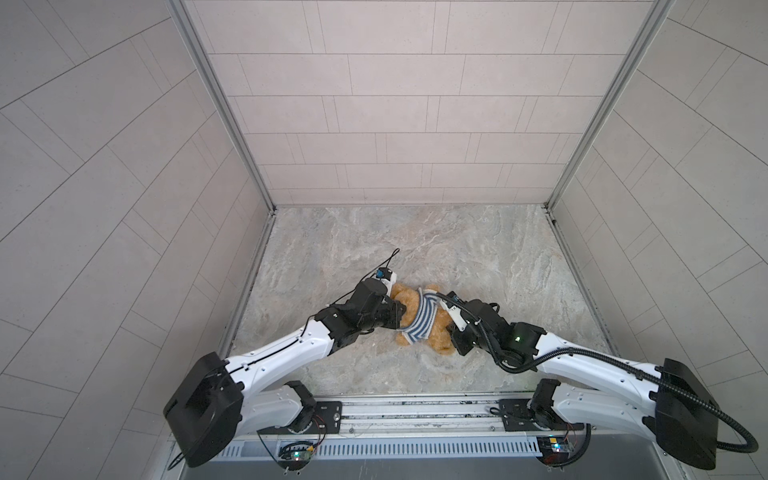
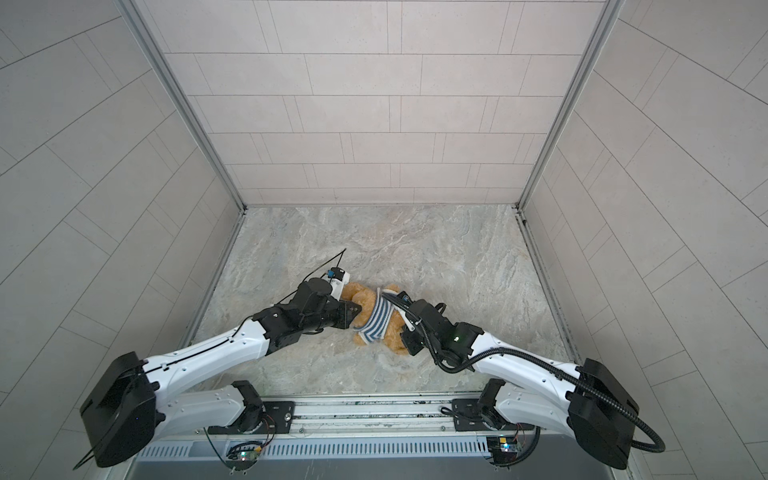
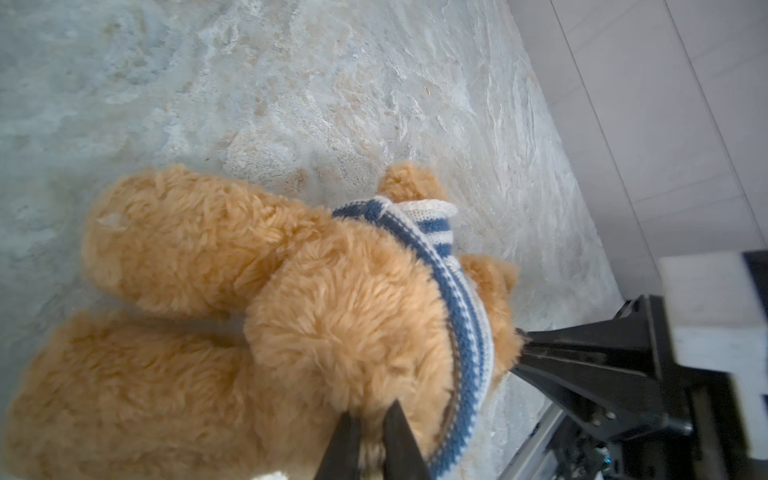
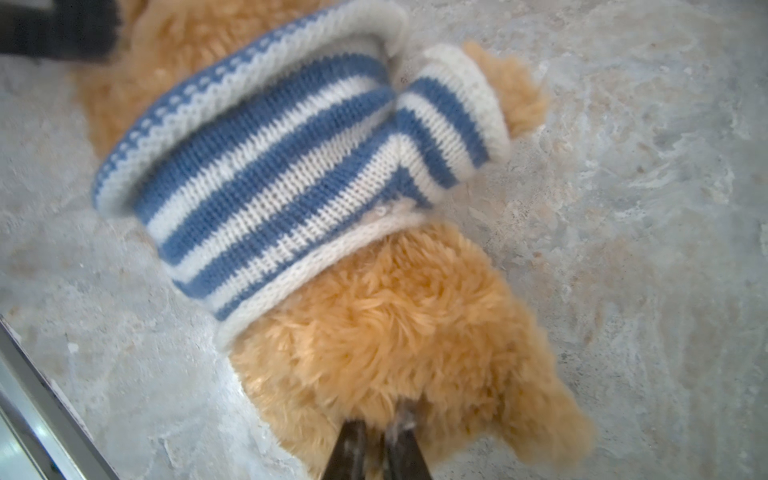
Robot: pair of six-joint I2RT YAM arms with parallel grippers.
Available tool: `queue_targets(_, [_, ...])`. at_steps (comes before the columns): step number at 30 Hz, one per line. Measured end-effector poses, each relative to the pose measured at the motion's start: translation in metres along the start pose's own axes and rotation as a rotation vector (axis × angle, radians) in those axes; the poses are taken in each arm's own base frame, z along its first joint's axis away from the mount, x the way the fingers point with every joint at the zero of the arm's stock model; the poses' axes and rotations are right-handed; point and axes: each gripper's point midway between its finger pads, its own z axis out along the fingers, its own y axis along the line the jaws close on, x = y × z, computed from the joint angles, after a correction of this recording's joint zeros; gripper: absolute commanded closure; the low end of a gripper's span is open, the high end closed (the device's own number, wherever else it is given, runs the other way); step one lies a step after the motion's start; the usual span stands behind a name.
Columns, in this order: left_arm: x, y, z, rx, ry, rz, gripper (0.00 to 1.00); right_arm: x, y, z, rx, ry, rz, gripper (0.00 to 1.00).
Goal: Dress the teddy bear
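- Right gripper is pinched tight on the teddy bear's fur.
- Left gripper is nearly closed on fur too; whether it holds is unclear.
- It lies on the table between them, stretched from one gripper to the other, shirt round its middle.

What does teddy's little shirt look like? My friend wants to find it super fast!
Look at the grey marbled tabletop, near its front middle, where a fluffy golden-brown teddy bear lies. Wrapped around the bear's body is a small knitted shirt. It is the only thing with blue and white stripes; the fur on either side of it is plain golden-brown.
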Motion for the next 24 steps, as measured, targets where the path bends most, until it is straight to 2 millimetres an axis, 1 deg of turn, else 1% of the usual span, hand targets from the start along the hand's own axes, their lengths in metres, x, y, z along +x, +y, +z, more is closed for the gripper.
queue_targets(3, [-0.014,-0.019,-0.014,0.003,-0.021,0.068,0.65,0.0,0.001,-0.004,-0.008,-0.029,-0.014,1.0])
queue_targets(5, [-0.023,-0.035,-0.021,0.015,-0.039,0.113,0.63,0.001,0.003,-0.007,-0.017,-0.044,-0.03,1.0])
queue_targets(8, [-0.027,-0.05,-0.023,0.027,-0.04,0.158,0.67,-0.001,0.006,-0.01,-0.026,-0.059,-0.051,1.0])
queue_targets(10, [-0.022,-0.053,-0.018,0.024,-0.016,0.179,0.7,-0.001,0.008,-0.011,-0.031,-0.064,-0.061,1.0])
queue_targets(13, [-0.01,-0.053,-0.005,-0.002,0.038,0.203,0.73,-0.002,0.011,-0.012,-0.036,-0.071,-0.077,1.0])
queue_targets(16, [0.0,-0.045,0.006,-0.044,0.086,0.214,0.73,-0.005,0.014,-0.016,-0.039,-0.091,-0.092,1.0])
queue_targets(20, [0.007,-0.032,0.014,-0.104,0.12,0.224,0.74,-0.008,0.016,-0.02,-0.041,-0.106,-0.102,1.0])
queue_targets(24, [0.009,-0.029,0.019,-0.124,0.131,0.231,0.76,-0.008,0.016,-0.02,-0.039,-0.106,-0.106,1.0])
